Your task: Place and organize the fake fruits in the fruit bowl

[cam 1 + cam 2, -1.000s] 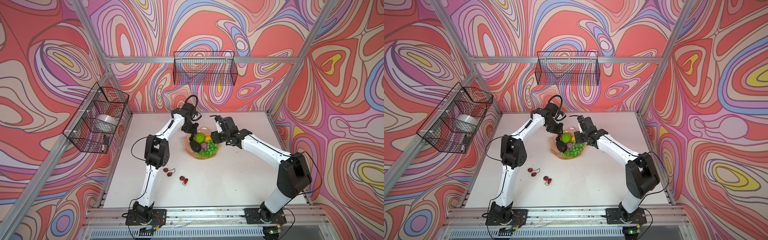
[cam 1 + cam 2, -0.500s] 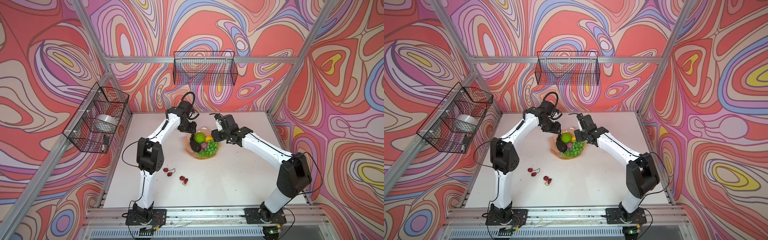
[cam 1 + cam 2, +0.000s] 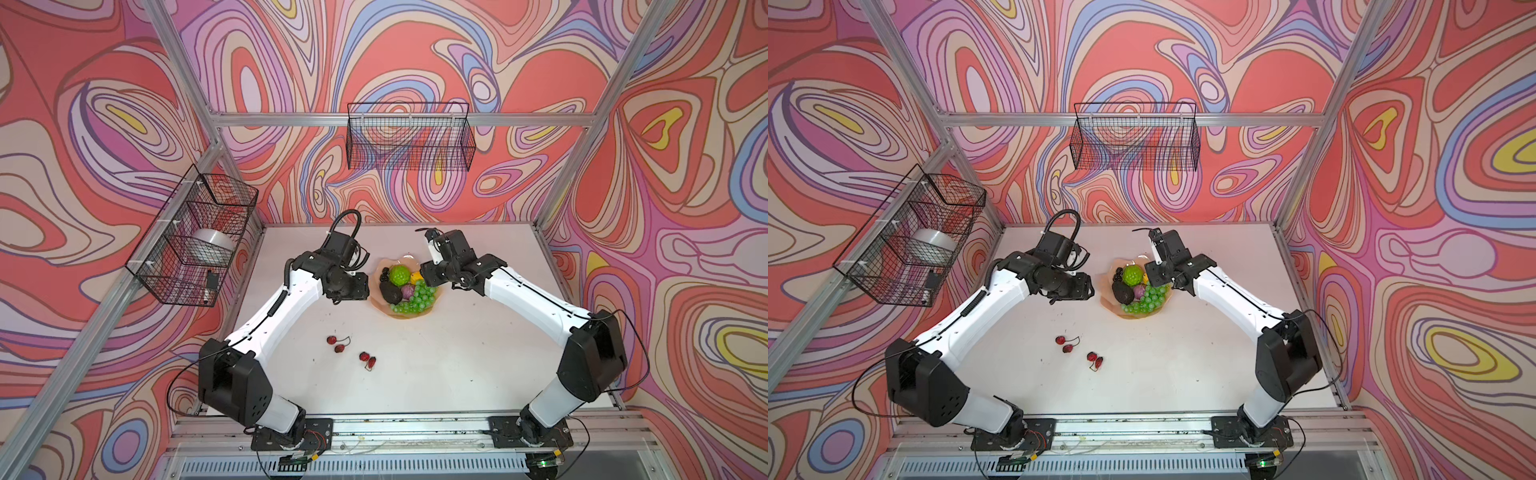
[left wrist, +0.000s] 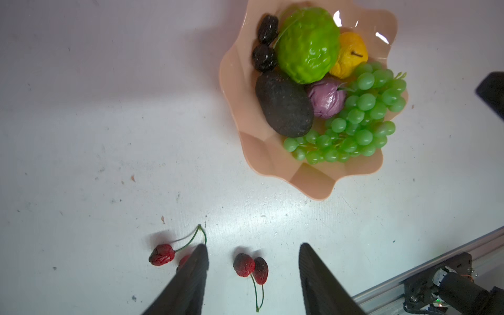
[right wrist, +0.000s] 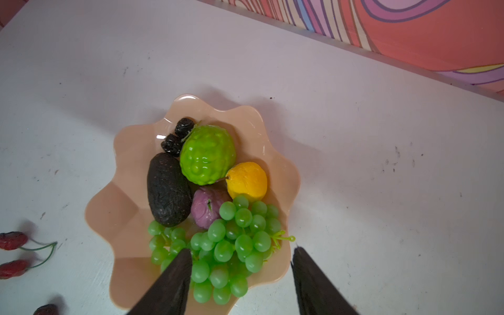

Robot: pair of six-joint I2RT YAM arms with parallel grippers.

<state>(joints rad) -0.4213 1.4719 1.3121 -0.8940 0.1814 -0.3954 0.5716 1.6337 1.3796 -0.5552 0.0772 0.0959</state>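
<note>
Nearest you, the left red cherry pair (image 3: 338, 344) and the right red cherry pair (image 3: 368, 359) lie on the desk (image 3: 436, 374) as they did a second ago, well apart from the fruit bowl (image 4: 311, 180).

Your left tool (image 4: 252, 245) has drawn back from the bowl's far-left rim. It now hangs over the desk just left of the bowl, jaws parted wider than before and holding nothing. That arm's elbow has swung nearer and higher.

Your right tool (image 5: 242, 248) is unchanged, poised over the green grape bunch (image 5: 231, 240), jaws apart and empty.

The bowl also holds the avocado (image 4: 285, 105), purple ball (image 4: 326, 99), bumpy green ball (image 4: 308, 45), lemon (image 4: 350, 56) and, farthest, the black cherry pair (image 4: 266, 43).
</note>
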